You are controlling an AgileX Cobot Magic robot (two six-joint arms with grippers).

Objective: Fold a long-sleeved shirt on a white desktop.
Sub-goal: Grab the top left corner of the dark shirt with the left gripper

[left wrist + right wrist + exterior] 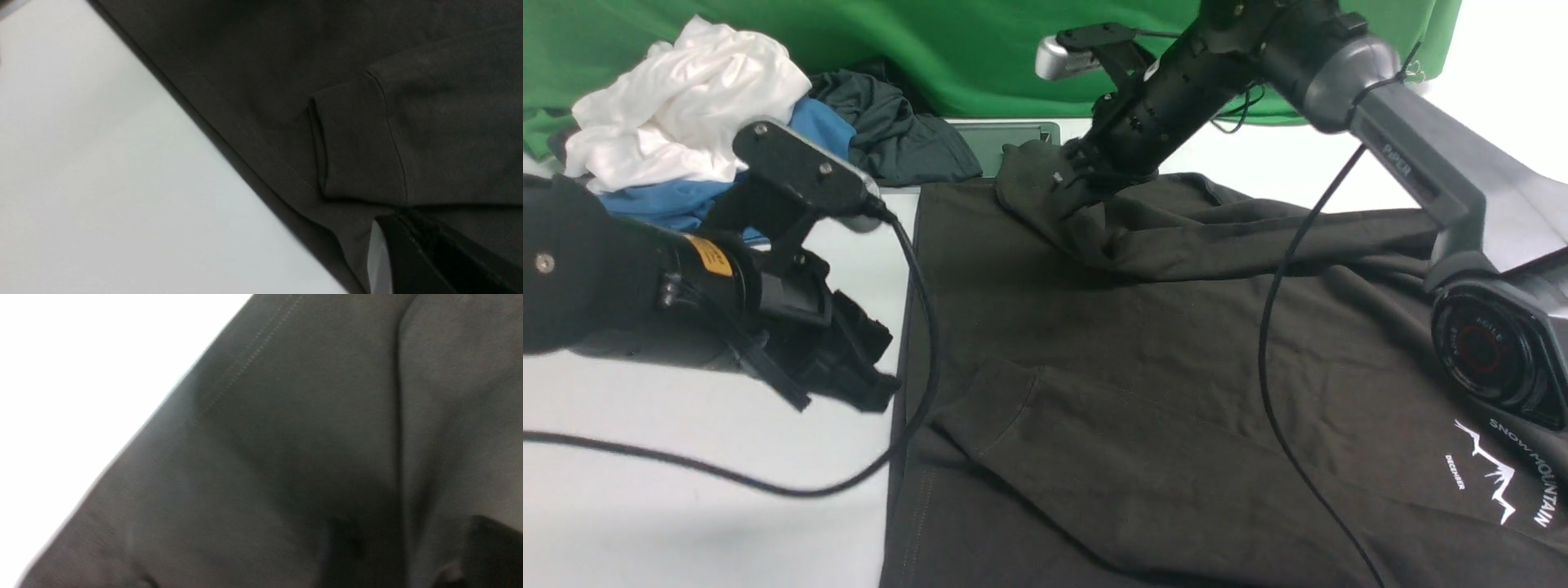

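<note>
White desktop [686,506] bears shirt [1135,392], clothes pile [686,106]; left pincer [870,384] closed, right pincer [1066,184] opening, at the shirt.

Bright, even light blew the surface [61,355] out to white in my right wrist view, where the shirt [306,437] was blurred. The front view was sharper, with faint shadow under my left hand [874,384].

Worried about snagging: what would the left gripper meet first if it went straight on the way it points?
Most likely the left gripper meets the shirt at its edge, short of the cuff; depth is unclear.
</note>
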